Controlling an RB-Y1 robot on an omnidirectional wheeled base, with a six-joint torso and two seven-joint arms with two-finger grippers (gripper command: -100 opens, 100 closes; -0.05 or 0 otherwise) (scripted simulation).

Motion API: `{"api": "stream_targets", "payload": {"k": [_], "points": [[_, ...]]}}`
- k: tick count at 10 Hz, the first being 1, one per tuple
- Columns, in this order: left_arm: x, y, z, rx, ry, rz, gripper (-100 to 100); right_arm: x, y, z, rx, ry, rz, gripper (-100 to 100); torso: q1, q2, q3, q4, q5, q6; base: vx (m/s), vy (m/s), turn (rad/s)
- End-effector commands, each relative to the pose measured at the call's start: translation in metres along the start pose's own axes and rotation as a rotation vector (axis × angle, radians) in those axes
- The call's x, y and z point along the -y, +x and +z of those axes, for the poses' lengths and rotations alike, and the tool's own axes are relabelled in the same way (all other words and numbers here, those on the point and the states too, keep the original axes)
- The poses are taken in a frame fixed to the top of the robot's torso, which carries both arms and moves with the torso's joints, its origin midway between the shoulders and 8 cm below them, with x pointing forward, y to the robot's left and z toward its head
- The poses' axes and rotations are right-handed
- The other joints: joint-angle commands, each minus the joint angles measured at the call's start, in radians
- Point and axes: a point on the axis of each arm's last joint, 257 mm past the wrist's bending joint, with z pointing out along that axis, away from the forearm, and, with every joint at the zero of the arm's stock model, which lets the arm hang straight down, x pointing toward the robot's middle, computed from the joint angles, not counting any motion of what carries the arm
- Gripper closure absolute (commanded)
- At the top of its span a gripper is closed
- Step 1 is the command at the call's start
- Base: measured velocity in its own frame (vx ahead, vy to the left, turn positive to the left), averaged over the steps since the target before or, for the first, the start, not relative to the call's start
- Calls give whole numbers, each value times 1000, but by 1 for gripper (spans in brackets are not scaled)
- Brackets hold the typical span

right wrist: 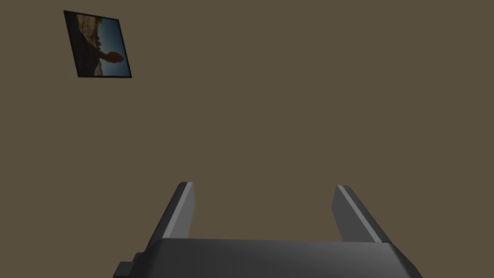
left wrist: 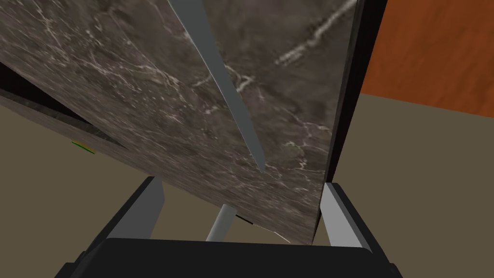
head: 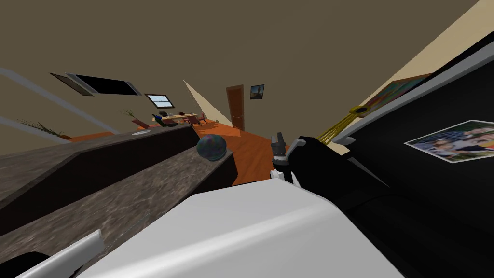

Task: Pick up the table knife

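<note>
1 slim grey pointed table knife (left wrist: 226, 87) lies before the wide-open left hand (left wrist: 242, 182).

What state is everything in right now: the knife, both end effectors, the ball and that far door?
table knife: lying flat on the dark marble counter, not gripped.
left end effector: open, holding nothing, just short of the knife's tip.
right end effector: open, empty.
ball: resting on the counter's end.
door: looks shut.

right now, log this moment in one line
left gripper open facing knife on counter | right gripper open | knife not yet held
</note>
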Motion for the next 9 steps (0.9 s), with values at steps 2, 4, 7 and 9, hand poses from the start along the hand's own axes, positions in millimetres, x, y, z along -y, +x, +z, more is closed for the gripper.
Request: {"api": "stream_targets", "payload": {"k": [2, 4, 7, 9], "points": [[-26, -11, 5, 7, -94, -34, -100, 0, 0, 0, 0, 0, 0, 0, 0, 0, 0, 0, 0, -1, 6, 46, -219], [-34, -9, 4, 1, -126, -35, -100, 0, 0, 0, 0, 0, 0, 0, 1, 0, 0, 0, 0, -1, 1, 39, -38], [-68, -19, 3, 9, -237, -79, -100, 0, 0, 0, 0, 0, 0, 0, -1, 1, 0, 0, 0, -1, -7, 39, -204], [-87, -21, 0, 9, -303, -101, -100, 0, 0, 0, 0, 0, 0, 0, 0, 1, 0, 0, 0, -1, -10, 53, -174]]}}
